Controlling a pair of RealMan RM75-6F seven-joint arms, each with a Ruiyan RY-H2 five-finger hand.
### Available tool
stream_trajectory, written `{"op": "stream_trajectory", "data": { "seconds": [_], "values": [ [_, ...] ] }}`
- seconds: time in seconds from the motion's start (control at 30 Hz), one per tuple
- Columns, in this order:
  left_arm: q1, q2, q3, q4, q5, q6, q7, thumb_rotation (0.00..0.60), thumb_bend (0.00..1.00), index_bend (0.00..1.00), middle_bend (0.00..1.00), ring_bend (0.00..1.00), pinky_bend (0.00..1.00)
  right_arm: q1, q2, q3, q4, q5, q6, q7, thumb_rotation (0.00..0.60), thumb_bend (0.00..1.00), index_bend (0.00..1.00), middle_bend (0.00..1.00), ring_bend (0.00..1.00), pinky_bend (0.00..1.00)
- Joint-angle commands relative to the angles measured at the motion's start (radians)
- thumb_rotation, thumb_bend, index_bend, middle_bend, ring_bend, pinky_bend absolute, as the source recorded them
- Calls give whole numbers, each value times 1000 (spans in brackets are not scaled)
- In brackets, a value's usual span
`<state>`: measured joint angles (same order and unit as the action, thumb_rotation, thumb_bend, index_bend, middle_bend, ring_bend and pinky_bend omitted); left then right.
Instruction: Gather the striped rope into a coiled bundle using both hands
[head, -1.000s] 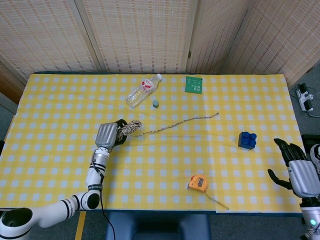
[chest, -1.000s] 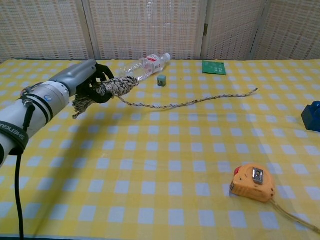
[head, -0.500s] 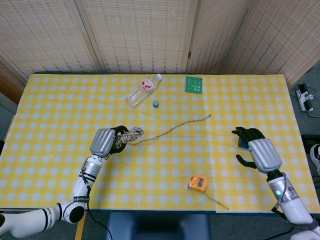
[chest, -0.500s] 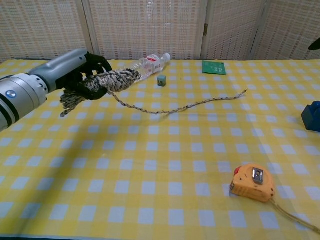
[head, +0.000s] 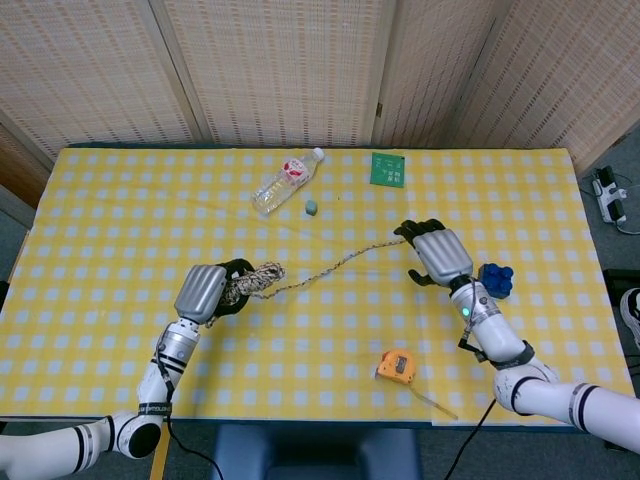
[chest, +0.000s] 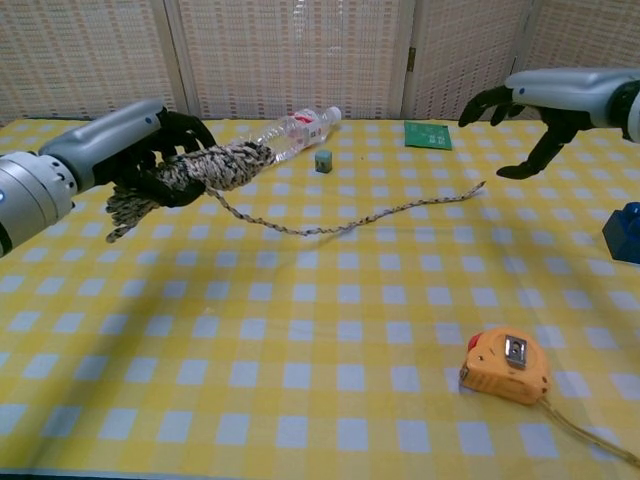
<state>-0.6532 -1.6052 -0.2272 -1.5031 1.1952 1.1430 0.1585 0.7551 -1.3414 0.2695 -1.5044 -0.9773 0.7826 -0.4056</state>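
Your striped rope (head: 262, 279) is a braided, speckled cord, partly bunched into a fuzzy coil, with a thin tail (chest: 350, 222) that snakes right across the yellow checked tablecloth (head: 120, 200). Your left hand (head: 205, 292) grips that coil, its fingers wrapped around the bundle and holding it just above the cloth. Your right hand (head: 436, 254) hovers over the tail's far end with fingers spread and curved, holding nothing. Around it sit a blue studded block (head: 496, 280), an orange tape measure (head: 397, 366), a clear plastic bottle (head: 284, 182), a small grey-green cube (head: 311, 208) and a flat green card (head: 388, 169).
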Motion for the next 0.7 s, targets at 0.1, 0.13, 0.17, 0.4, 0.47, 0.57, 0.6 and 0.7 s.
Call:
{"op": "stream_trajectory", "data": {
  "seconds": [0.1,0.13,0.17,0.4,0.47,0.57,0.6,0.7],
  "values": [
    [5,0,3,0,0,1,-2,600,639,565,576,584,756,101,-91,-19,85,90,-45,-97,600,355,267,176,183,149],
    [6,0,3,0,1,1,-2,600,639,564,576,583,756,114,-104,-24,100,101,-48,-109,600,356,278,176,181,148],
    [7,1,3,1,1,1,-5,600,638,564,576,583,756,130,-123,-30,122,116,-52,-122,600,356,285,176,181,148],
    [12,2,2,11,3,4,-9,600,639,563,576,578,756,206,-225,-46,257,208,-86,-159,600,355,324,176,178,148],
    [14,1,3,12,5,5,-13,600,638,561,576,577,756,225,-249,-50,293,227,-96,-164,600,356,327,176,177,148],
    [16,1,4,13,7,2,-21,600,638,561,576,577,756,251,-286,-56,350,251,-107,-174,600,356,330,176,175,148],
    [16,1,5,14,8,1,-22,600,638,561,576,577,756,262,-301,-58,374,262,-110,-178,600,356,336,176,175,148],
    [17,1,5,15,10,0,-25,600,638,561,576,577,756,287,-343,-61,436,291,-119,-191,600,355,358,176,175,149]
  ]
}}
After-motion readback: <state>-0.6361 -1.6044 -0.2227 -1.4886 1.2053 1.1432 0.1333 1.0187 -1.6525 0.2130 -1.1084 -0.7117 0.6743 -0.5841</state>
